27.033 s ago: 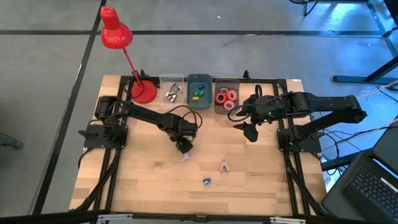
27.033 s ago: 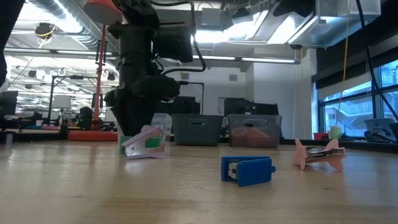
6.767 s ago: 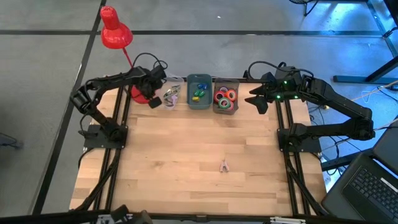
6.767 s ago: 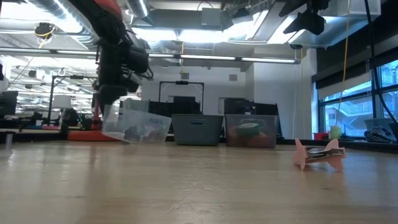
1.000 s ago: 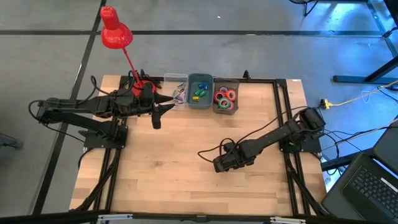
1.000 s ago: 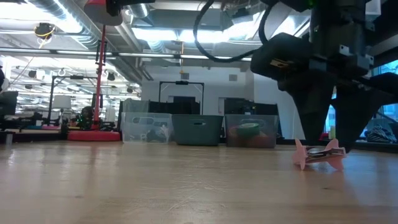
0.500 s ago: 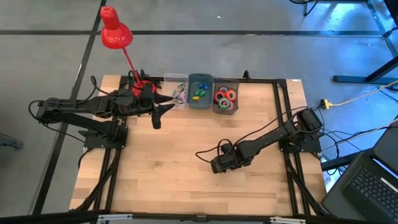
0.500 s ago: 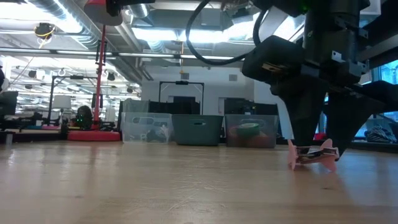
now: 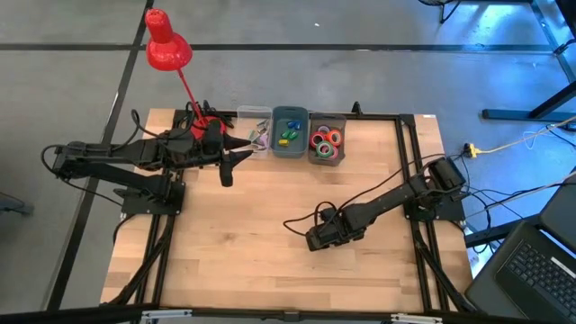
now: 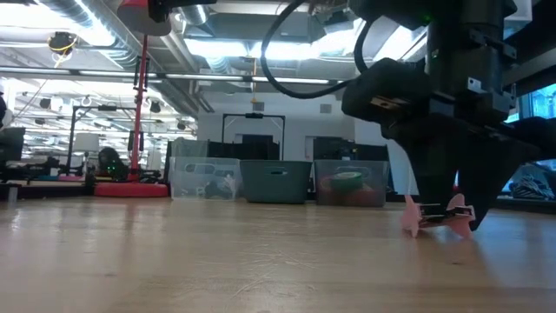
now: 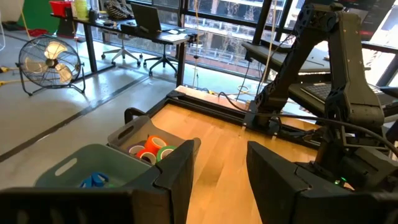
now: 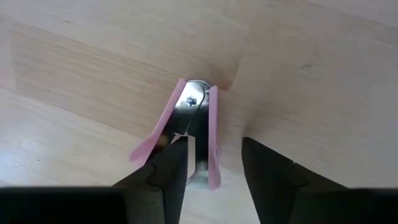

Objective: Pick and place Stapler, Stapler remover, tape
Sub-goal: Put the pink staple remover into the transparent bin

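A: What sits nearest the front edge of the table [image 9: 270, 270]?

B: The right gripper [image 12: 213, 163], low over the bare wood in the middle. Its fingers are spread apart, one over the pink staple remover [image 12: 194, 130] and the other beside it. From the wrist view, one finger overlaps a pink wing; whether it touches, I cannot tell. In the low view the staple remover [image 10: 437, 213] lies on the table in front of the left dark finger.

A: Is there room around it?

B: Plenty. Open wood lies on every side, and the black frame rails along both table sides are well apart from it.

A: And farther back?

B: The left gripper [image 11: 217, 168] hangs near the back left, fingers parted and holding nothing, just beside the clear bin [image 9: 253, 130]. Along the back edge three bins stand side by side: the clear one, a grey-green bin [image 9: 289, 131], then a dark bin [image 9: 328, 140] with the tape rings [image 9: 326, 139] inside. The red lamp [image 9: 168, 49] stands at the back left corner.
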`<state>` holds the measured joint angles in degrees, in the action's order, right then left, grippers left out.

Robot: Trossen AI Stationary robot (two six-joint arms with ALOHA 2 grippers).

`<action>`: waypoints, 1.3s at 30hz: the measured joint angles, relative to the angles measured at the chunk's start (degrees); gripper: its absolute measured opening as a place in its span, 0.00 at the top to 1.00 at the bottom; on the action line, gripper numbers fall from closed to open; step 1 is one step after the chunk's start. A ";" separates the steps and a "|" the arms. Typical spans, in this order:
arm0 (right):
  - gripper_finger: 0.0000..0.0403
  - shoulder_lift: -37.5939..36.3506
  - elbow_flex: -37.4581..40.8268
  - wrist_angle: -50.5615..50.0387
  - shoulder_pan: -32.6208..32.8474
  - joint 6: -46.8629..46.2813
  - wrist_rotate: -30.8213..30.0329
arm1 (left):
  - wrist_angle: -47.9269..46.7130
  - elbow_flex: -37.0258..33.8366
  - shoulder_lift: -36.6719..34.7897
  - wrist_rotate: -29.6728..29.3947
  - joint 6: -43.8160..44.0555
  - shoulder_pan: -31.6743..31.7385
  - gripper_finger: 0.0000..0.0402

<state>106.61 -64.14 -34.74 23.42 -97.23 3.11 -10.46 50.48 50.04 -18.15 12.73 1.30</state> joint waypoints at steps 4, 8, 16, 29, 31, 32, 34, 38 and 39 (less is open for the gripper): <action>0.69 0.00 0.00 0.05 0.00 0.00 -0.02 | 0.00 0.00 0.00 0.00 0.00 0.00 0.65; 0.85 -0.02 0.00 0.09 0.00 0.00 -0.02 | 0.00 0.00 0.00 -0.04 0.00 0.00 0.65; 0.93 -0.14 -2.44 0.50 0.00 1.31 -2.50 | -0.02 0.00 0.00 0.08 0.00 0.00 0.65; 0.93 -8.98 -25.44 -23.58 0.01 15.87 -30.71 | 1.45 0.00 0.43 14.02 7.91 0.00 0.65; 0.93 -10.30 -30.00 -23.99 -0.34 21.51 -36.15 | 3.66 0.00 1.10 18.21 9.98 0.00 0.65; 0.93 -10.81 -32.16 -23.68 -0.61 24.55 -38.07 | 5.79 0.00 1.78 20.42 10.81 0.00 0.65; 0.93 -11.04 -36.34 -22.27 -1.51 31.20 -40.05 | 11.87 0.04 3.70 25.68 12.25 0.00 0.65; 0.93 -10.53 -42.69 -18.71 -3.40 43.74 -40.19 | 27.31 0.04 9.71 37.13 16.70 0.00 0.65; 0.93 -10.46 -43.83 -18.29 -3.67 46.14 -40.19 | 30.87 0.04 11.36 39.83 18.52 0.00 0.65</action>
<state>96.15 -107.97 -53.03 19.75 -51.10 -37.08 20.40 50.52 61.40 21.68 31.25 1.30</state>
